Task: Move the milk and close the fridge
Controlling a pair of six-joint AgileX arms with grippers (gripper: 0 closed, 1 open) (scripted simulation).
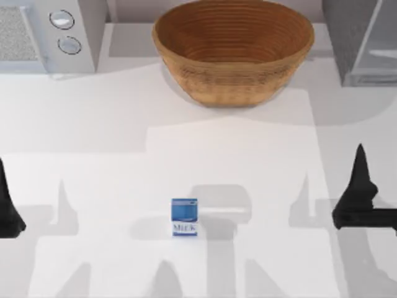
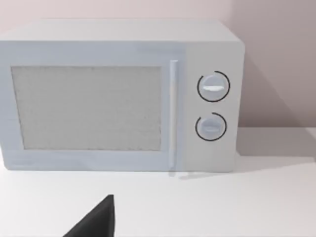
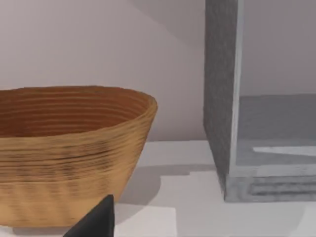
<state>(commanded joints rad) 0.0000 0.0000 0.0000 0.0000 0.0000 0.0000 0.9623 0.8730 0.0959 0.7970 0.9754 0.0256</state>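
Milk [image 1: 184,216] stands upright on the white surface [image 1: 260,143], near the front edge, roughly centre, apart from everything else. Left claw [image 1: 7,208] sits at the surface's far left edge, well apart from the milk; right claw [image 1: 358,195] is at the right side, also well apart, so the carton lies between the two, touching neither. Can't tell for either claw whether fingers are spread or pressed together. Woven basket [image 1: 233,46] at back centre. Fridge [image 1: 363,40] in back right corner w/ pale door panel swung open, grey interior visible in right wrist view. White microwave [image 2: 118,96] w/ two knobs at back left.
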